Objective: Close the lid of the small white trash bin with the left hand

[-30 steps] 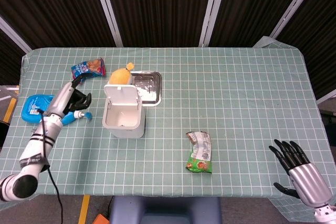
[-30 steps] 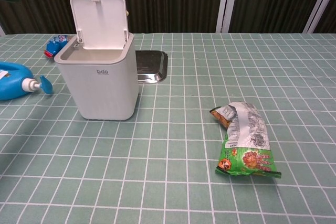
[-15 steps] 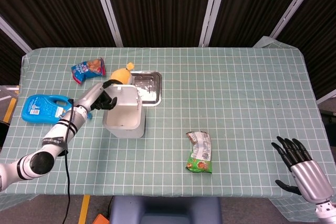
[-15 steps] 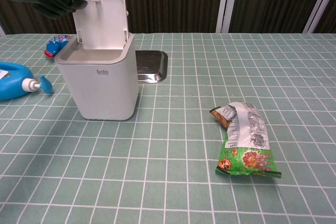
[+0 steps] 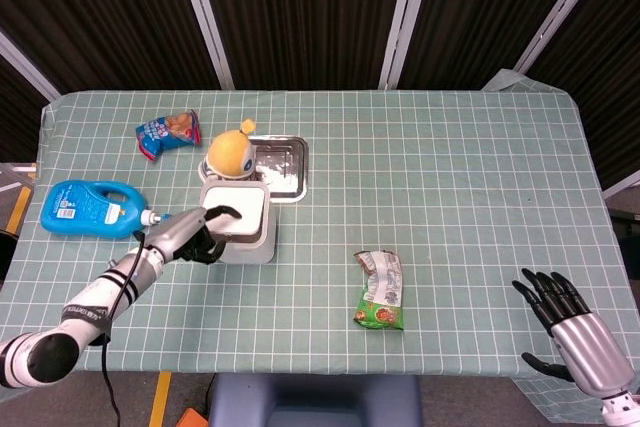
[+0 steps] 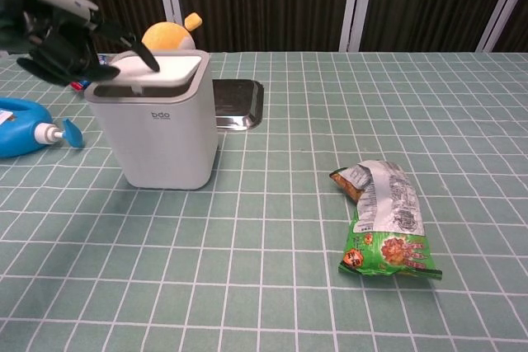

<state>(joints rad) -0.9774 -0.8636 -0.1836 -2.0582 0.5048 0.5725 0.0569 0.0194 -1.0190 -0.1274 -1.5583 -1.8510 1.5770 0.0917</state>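
Now bin (image 5: 238, 220) lid (image 6: 157, 68) down, left hand (image 5: 196, 234) touching

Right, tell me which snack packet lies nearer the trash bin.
The blue snack packet, at the table's far left behind the bin. The green packet lies farther off, toward the right.

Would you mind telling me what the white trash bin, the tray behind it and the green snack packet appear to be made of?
White trash bin: probably matte moulded plastic, with smooth, even walls and a printed logo. Tray: likely polished metal, since its rim reflects light like a mirror. Green snack packet: apparently glossy plastic film, crinkled, with printed graphics and bright highlights.
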